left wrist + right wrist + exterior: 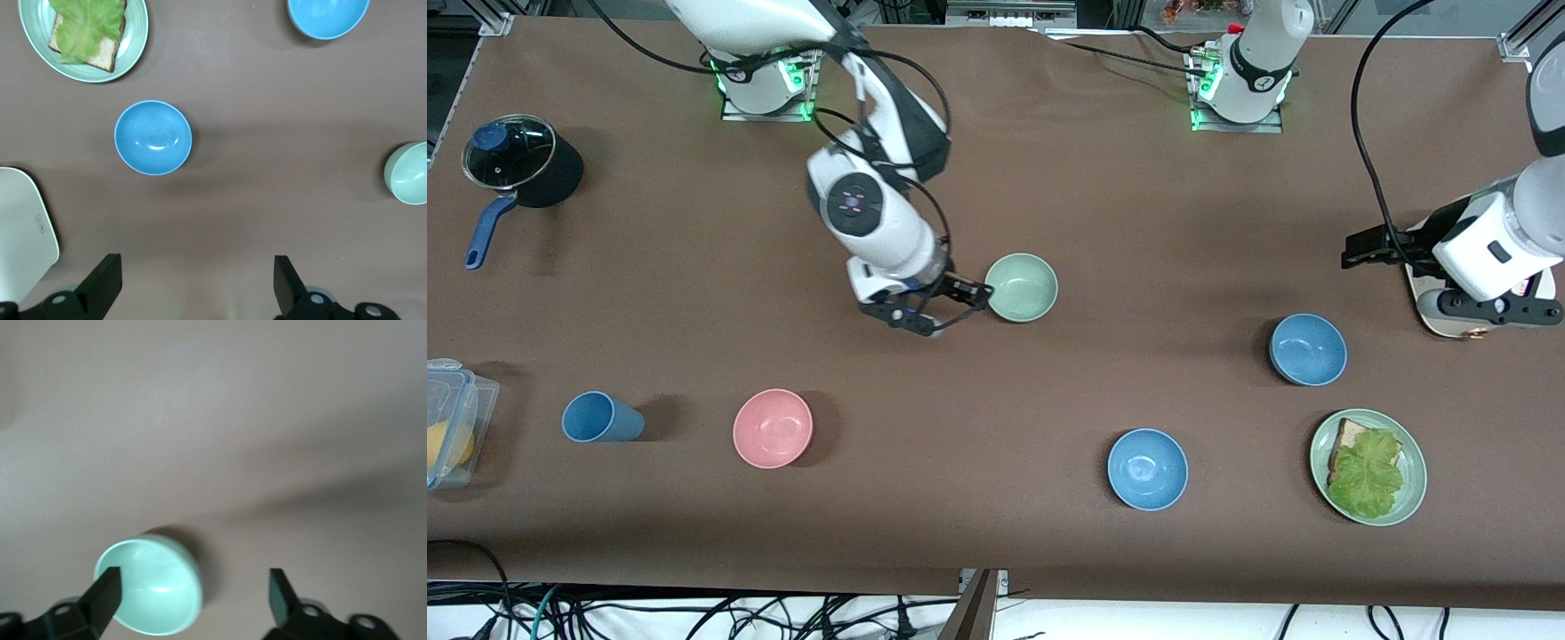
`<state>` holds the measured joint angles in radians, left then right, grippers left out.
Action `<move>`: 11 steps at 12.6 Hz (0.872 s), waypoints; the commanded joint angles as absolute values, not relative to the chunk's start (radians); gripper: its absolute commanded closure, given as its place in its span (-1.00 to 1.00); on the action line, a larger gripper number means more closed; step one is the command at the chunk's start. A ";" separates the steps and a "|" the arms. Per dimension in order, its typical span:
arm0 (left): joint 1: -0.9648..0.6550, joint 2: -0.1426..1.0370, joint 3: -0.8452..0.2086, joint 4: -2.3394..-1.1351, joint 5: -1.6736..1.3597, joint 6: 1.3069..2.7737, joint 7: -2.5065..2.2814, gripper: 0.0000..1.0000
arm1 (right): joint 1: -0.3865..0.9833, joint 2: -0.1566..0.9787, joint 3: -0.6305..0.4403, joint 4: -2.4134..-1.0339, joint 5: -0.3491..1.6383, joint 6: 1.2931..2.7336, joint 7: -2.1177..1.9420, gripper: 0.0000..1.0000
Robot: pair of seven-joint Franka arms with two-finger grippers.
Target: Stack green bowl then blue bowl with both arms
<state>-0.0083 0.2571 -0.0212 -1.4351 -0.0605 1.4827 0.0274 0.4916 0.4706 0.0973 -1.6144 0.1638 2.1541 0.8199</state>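
Brown table [996, 160] holds our green bowl [1022, 287] mid-table. Our right gripper [951, 308] moves away spread from its rim, having just let it go. Our left gripper [1362, 249] waits open past the blue bowl [1308, 349], likely for its turn.

- the front view looks down from high across the table [996, 160] toward both robot bases and takes in the whole brown surface.
- the left wrist view looks straight down from well above the table, past the left gripper [197, 283]; it shares the blue bowl [153, 137], the green plate [137, 37] and the green bowl [408, 173] with the front view.
- the right wrist view sits low, close over the green bowl [150, 587], past the right gripper [193, 593]; this bowl appears in all three views.
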 commanded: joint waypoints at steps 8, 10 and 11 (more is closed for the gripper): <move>0.138 0.451 -0.012 -1.687 -0.047 2.007 0.122 -1.00 | 0.445 0.193 -0.417 -1.641 0.163 1.623 0.072 -1.00; 0.166 0.471 -0.012 -1.758 -0.049 2.133 0.169 -1.00 | 0.248 0.141 -0.355 -1.614 0.172 1.632 -0.117 -1.00; 0.176 0.482 -0.012 -1.784 -0.051 2.169 0.190 -0.99 | 0.150 0.115 -0.283 -1.614 0.146 1.632 -0.189 -1.00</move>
<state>0.1558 0.4917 -0.0057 -1.7237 -0.0562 2.1035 0.1366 0.3013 0.1828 -0.3932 -1.6103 0.1629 1.6406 -0.0704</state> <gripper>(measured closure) 0.000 0.000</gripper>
